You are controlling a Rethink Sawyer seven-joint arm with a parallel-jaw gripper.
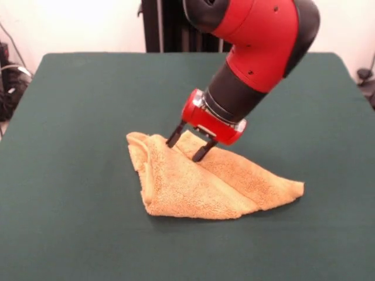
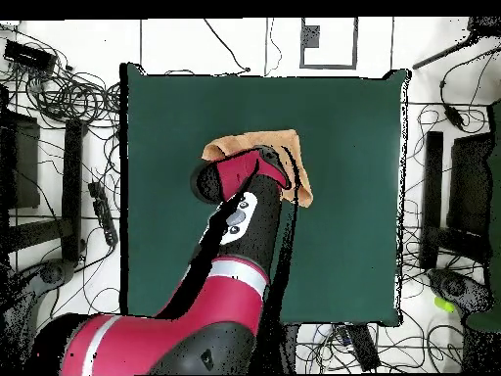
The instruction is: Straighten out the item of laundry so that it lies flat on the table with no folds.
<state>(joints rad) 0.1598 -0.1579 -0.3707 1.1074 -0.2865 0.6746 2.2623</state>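
The orange-yellow terry towel lies bunched and folded over itself in a rough triangle on the dark green table. My gripper hangs over the towel's far upper edge, its two black fingers spread apart with the tips touching or just above the cloth; nothing is held. In the overhead view the red arm covers most of the towel and hides the gripper; the table shows around it.
Cables and equipment lie on the floor around the table. The table's edges run close to the left and right of the front view.
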